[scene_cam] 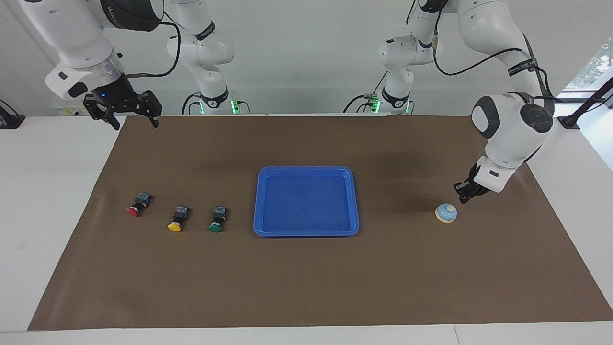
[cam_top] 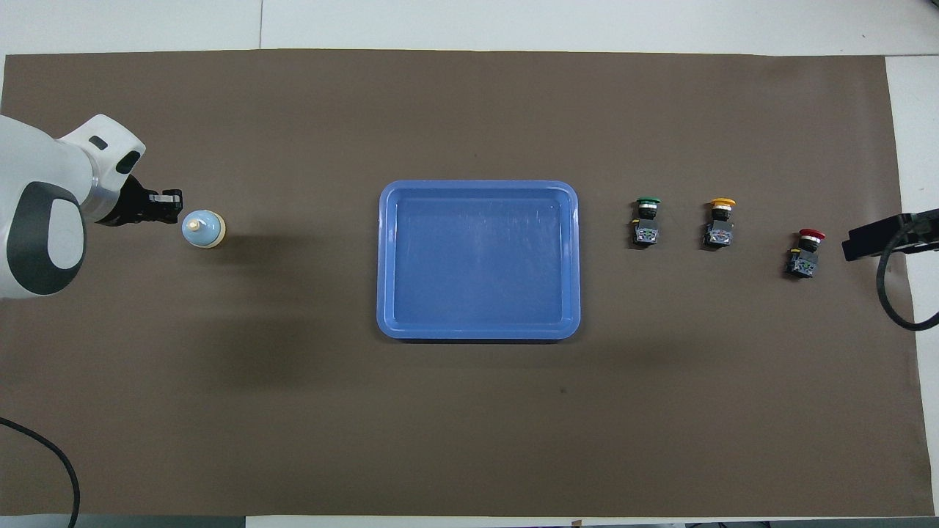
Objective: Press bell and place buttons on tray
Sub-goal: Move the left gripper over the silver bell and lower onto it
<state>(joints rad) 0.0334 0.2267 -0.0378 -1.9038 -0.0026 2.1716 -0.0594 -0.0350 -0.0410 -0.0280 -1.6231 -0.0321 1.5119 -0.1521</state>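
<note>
Left tool (scene_cam: 462, 197) hovered pinched together, empty, just beside the bell (scene_cam: 446, 212), not touching. Right tool (scene_cam: 128, 116) waited, fingers spread wide, holding nothing. Buttons (scene_cam: 176, 218) sat in a row beside the tray (scene_cam: 306, 232).

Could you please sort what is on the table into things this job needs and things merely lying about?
Needed: bell, blue tray, red button, yellow button, green button, left gripper shut beside the bell.
Lying about: only the brown mat.
</note>
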